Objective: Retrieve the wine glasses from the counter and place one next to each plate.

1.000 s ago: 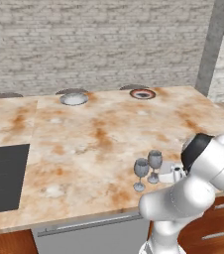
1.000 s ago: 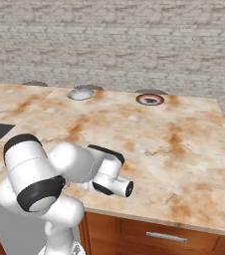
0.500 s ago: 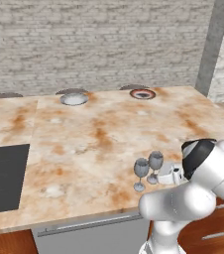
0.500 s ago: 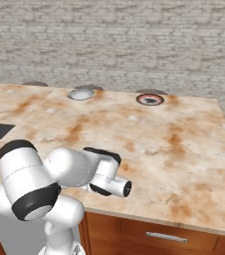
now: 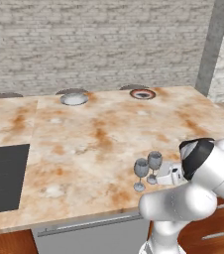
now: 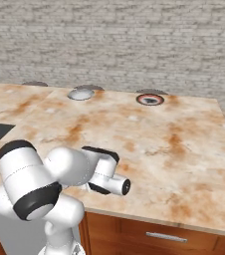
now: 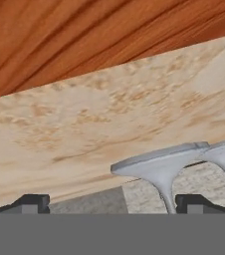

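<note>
The counter (image 5: 99, 144) carries two plates at its far edge: the pale plate (image 5: 74, 98) at 11 o'clock, the red-rimmed plate (image 5: 142, 94) at 1. Both wine glasses (image 5: 147, 167) stand near the front edge at 5 o'clock. The gripper (image 7: 109, 203), fingers spread wide, sits just beside them, holding nothing.

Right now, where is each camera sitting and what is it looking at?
Left base view: behind the arm's left side, looking forward and down over the counter at two glasses and two far plates; white arm at lower right.
Right base view: behind its right side, same counter and plates; arm at lower left.
Hand view: on the hand, rolled over, looking along the open pincer at a glass foot.
Both base views share the counter and plates.
</note>
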Controlling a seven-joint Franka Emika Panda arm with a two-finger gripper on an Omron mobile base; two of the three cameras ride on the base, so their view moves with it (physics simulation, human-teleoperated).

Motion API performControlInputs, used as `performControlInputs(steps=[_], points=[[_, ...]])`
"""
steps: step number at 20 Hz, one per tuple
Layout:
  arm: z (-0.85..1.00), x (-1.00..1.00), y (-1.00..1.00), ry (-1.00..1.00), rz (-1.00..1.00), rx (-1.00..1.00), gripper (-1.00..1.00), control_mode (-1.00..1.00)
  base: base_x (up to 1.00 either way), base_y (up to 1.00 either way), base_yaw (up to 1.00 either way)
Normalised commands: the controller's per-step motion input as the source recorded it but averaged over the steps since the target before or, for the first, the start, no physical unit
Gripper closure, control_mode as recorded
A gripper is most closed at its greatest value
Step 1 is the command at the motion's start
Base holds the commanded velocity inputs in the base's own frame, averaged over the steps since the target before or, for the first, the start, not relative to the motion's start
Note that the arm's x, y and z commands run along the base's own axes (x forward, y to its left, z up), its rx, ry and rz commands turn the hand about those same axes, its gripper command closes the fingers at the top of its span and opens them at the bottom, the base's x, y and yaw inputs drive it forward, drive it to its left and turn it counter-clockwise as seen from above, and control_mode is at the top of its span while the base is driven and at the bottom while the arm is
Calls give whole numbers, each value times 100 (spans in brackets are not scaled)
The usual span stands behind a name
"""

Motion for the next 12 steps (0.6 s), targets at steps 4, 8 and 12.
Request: performControlInputs(steps=[4, 8, 12], points=[[-11, 0, 3, 0, 0, 0, -100, -100, 0, 0, 0], [-18, -2, 6, 0, 0, 0, -100, -100, 0, 0, 0], [-16, 0, 14, 0, -1, 0, -100, -100, 0, 0, 0]])
